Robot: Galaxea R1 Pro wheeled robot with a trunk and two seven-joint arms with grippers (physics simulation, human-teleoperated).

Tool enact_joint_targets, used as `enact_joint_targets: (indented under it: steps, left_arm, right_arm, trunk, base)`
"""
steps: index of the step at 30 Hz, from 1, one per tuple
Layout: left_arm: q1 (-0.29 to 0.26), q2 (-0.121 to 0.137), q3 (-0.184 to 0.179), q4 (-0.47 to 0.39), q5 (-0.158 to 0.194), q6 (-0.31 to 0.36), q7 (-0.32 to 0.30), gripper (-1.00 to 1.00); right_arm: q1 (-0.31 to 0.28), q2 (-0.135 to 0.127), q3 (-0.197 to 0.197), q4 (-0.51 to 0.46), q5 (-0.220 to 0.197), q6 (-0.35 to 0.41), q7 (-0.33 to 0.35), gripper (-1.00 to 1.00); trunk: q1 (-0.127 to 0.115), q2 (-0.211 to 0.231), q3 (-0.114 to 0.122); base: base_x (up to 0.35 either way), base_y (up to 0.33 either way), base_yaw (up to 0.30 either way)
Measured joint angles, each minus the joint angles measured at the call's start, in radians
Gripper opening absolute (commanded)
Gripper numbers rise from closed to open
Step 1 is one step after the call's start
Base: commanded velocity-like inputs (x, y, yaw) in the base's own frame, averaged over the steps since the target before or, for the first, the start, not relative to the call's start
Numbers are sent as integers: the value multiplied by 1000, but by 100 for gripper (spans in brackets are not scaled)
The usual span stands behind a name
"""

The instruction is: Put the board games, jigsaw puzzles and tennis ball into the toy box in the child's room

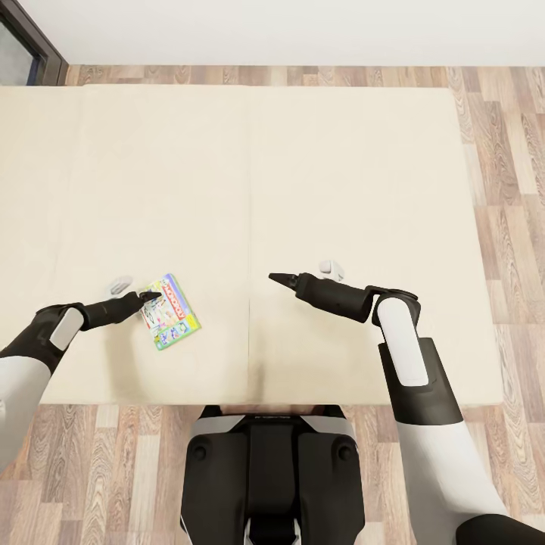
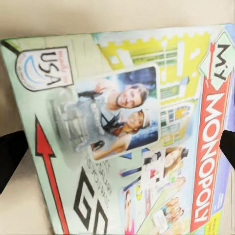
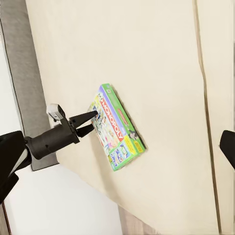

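Robot's parked at the near edge of the bed (image 1: pixel 341 166), both arms out over the cream cover. One board game (image 1: pixel 169 311) lies flat near the bed's front edge, towards the left-hand corner as the robot faces it, a green-edged My Monopoly box turned a bit askew. Left end effector (image 1: pixel 151 296) is right at it: from the head view the finger tips sit over the box's left edge, and the right wrist view shows the two dark fingers (image 3: pixel 87 123) parted a little, one above the other, tips at the box edge. Can't tell if they're touching the cardboard yet; parted, not pinching, I'd say. Left wrist view is v. close, lid print blurred, dark fingers at either side of the frame. Right end effector (image 1: pixel 281 279) hangs over the middle of the bed, well apart from the box, nothing near it; the tip looks pressed to a point, but whether it's truly closed I can't tell, and in its own wrist view the finger tips sit far apart at the frame sides. Handling, my guess: light, stiff cardboard, glossy lid so prob. slippery, and lying flat on a soft cover, so no room underneath. Best bet is to bite across a long edge, one finger over the lid and one dug in under, then lift level so the lid doesn't slide off.
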Motion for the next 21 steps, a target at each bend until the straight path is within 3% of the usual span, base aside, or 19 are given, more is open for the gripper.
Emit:
enact_joint_targets:
  steps: [21]
  left_arm:
    - [1,-5,-3,-2,6,7,1,100]
  right_arm:
    - [0,0,0,0,0,0,0,100]
  trunk:
    - [0,1,6]
  base:
    - [0,-75,0]
